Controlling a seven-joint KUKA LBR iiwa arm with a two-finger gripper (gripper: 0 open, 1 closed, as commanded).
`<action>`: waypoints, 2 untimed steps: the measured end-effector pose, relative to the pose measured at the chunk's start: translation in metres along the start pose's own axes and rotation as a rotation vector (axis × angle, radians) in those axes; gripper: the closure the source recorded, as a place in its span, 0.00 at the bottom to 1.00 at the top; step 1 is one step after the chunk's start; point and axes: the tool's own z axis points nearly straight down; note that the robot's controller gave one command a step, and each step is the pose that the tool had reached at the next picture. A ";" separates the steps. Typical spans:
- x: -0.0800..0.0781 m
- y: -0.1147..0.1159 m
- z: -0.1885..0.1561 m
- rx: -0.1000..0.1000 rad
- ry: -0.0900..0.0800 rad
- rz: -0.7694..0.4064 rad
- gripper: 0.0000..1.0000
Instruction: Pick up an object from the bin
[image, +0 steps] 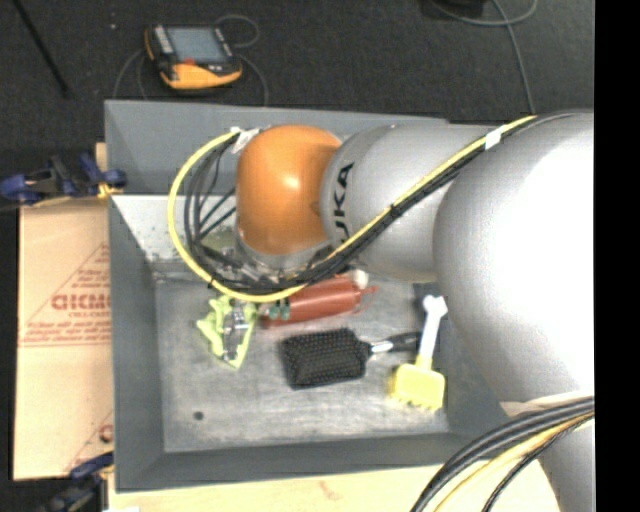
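Observation:
My gripper (238, 326) reaches down below the arm's orange wrist cover, at the left of the bin floor. It is right at a small crumpled yellow-green thing (214, 328), which lies partly under it and shows on its left and lower side. Just to the right lies a red elongated thing (318, 298), partly hidden by the arm. A black hairbrush head (321, 358) rests on the floor below that.
A yellow block with a white handle (421, 386) lies at the bin's right side, close to the arm's big grey link. The left wall of the bin stands near the gripper. Bare grey floor runs along the front.

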 end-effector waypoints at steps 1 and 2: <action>0.012 -0.042 0.036 0.001 0.004 0.057 1.00; 0.012 -0.042 0.036 0.001 0.004 0.058 1.00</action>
